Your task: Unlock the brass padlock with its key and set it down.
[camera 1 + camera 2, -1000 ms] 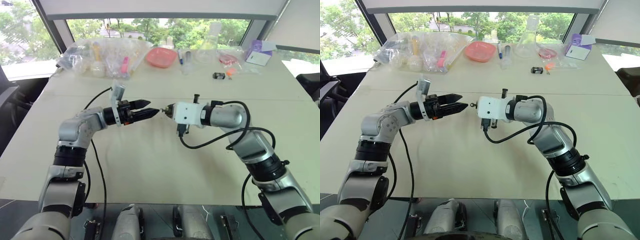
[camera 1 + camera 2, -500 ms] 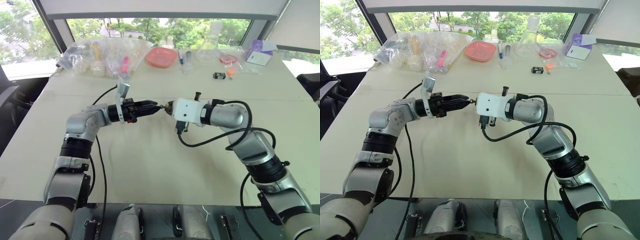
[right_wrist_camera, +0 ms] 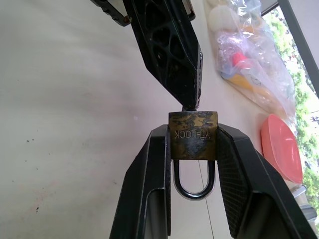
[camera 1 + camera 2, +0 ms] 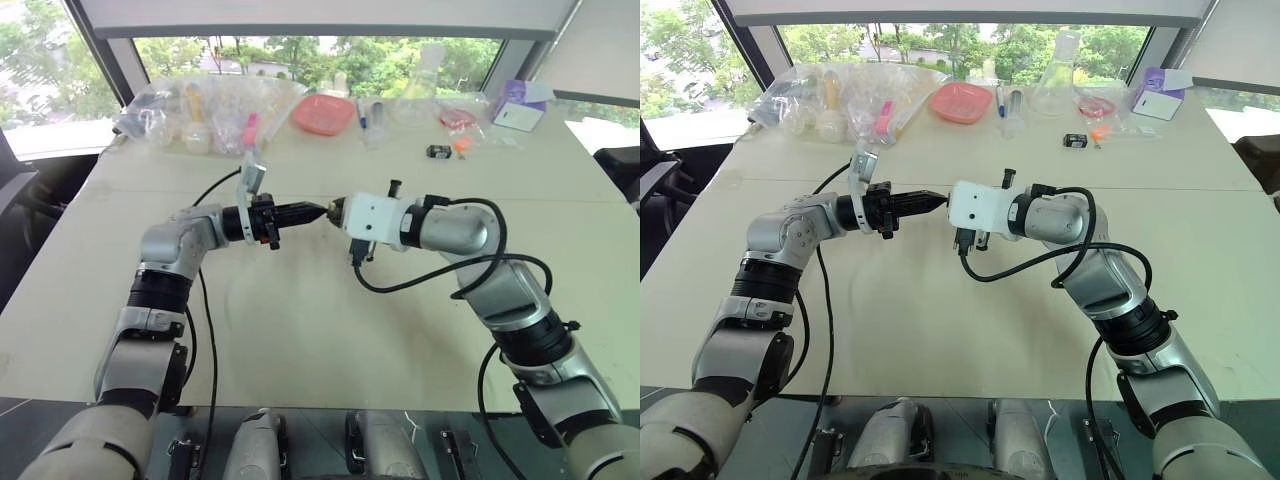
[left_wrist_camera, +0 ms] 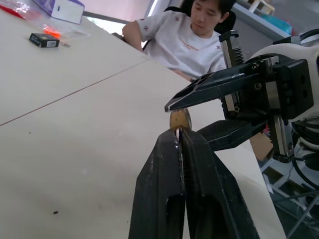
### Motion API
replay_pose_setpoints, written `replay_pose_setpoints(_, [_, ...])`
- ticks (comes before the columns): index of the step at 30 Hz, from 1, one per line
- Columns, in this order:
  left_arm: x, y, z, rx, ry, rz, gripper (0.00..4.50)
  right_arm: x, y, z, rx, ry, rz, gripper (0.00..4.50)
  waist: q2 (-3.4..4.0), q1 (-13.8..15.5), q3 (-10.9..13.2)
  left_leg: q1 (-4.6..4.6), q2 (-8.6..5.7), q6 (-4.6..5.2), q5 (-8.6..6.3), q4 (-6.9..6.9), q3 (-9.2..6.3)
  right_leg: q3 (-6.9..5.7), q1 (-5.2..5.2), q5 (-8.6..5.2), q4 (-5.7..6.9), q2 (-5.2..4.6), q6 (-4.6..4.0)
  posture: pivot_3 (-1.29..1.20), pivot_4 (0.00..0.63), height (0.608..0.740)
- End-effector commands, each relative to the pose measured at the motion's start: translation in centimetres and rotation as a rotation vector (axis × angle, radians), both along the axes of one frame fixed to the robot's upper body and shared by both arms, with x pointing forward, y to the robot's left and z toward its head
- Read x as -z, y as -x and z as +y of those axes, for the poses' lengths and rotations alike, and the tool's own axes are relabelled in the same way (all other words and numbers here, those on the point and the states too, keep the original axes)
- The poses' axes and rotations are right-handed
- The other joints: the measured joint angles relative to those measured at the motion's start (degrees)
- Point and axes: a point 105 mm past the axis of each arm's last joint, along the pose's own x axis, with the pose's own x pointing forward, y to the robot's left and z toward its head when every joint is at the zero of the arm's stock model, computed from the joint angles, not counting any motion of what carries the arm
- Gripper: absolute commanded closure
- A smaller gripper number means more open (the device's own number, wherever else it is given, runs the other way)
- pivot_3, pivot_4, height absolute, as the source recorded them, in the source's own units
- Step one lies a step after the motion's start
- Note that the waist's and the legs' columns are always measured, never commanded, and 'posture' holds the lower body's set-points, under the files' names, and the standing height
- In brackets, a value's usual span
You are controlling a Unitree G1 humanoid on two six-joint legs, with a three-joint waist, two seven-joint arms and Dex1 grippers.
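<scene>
— What did the head views show?

— Both arms were raised over the bench (image 4: 300, 330), forearms roughly level and turned inward so the tips met mid-air. The left end effector (image 4: 318, 211) had its fingers pressed together, and its tip reached the front of the right end effector (image 4: 333, 211).

— And the left wrist view?

— Its two black fingers (image 5: 164, 169) were closed flat against each other, with something thin pinched at the tip. The brass padlock (image 5: 180, 119) sat just past them. A seated person (image 5: 184, 35) was behind.

— The right wrist view?

— The right end effector (image 3: 193, 149) was clamped on the padlock's body, shackle pointing back toward the wrist, the left fingertips (image 3: 172, 55) touching its keyway end.
</scene>
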Motion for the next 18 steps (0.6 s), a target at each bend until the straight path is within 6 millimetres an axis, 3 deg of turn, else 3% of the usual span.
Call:
replay_pose_setpoints(1, [-0.8, -0.1, 0.0, -0.013, -0.045, -0.093, 4.43, -2.1, 1.1, 0.9, -0.053, -0.024, -0.076, 3.82, 0.0, 0.0, 0.0, 0.0, 0.0, 0.0, 0.0, 0.0, 0.0, 0.0, 0.0, 0.0, 0.0, 0.0, 0.0, 0.0, 0.15, 0.733])
replay_pose_setpoints(5, [-0.1, -0.6, 0.2, -0.066, -0.177, -0.251, 4.43, -2.0, 1.0, 0.9, -0.051, -0.022, -0.073, 3.82, 0.0, 0.04, 0.0, 0.0, 0.0, 0.0, 0.0, 0.0, 0.01, 0.0, 0.0, 0.0, 0.0, 0.0, 0.0, 0.0, 0.15, 0.733])
replay_pose_setpoints(9, [0.5, -0.5, 0.2, -0.064, -0.334, -0.53, 4.43, -2.1, 0.9, 0.7, -0.044, -0.021, -0.077, 3.82, 0.0, 0.09, 0.0, 0.0, 0.0, 0.0, 0.0, 0.0, 0.03, 0.0, 0.0, 0.0, -0.01, -0.01, 0.0, 0.0, 0.15, 0.733])
replay_pose_setpoints(14, [-0.1, -0.4, 0.4, -0.053, -0.352, -0.68, 4.43, -2.1, 0.7, 0.7, -0.04, -0.018, -0.08, 3.82, 0.0, 0.08, 0.0, 0.0, 0.0, 0.0, 0.0, 0.0, 0.04, 0.0, -0.01, 0.0, -0.01, -0.01, 0.0, 0.0, 0.15, 0.733])
replay_pose_setpoints(15, [-0.1, -0.5, 0.5, -0.054, -0.36, -0.685, 4.43, -2.1, 0.7, 0.7, -0.04, -0.018, -0.081, 3.82, 0.0, 0.08, 0.0, 0.0, 0.0, 0.01, 0.0, 0.0, 0.04, 0.0, -0.01, 0.0, -0.01, -0.01, 0.0, 0.0, 0.15, 0.733])
replay_pose_setpoints(18, [-0.9, -1.1, 1.0, -0.066, -0.265, -0.475, 4.43, -2.2, 0.6, 0.7, -0.04, -0.017, -0.084, 3.82, 0.0, 0.19, 0.0, -0.02, 0.0, 0.01, -0.01, 0.01, 0.04, 0.0, -0.01, 0.0, -0.01, 0.0, 0.0, 0.0, 0.15, 0.733])
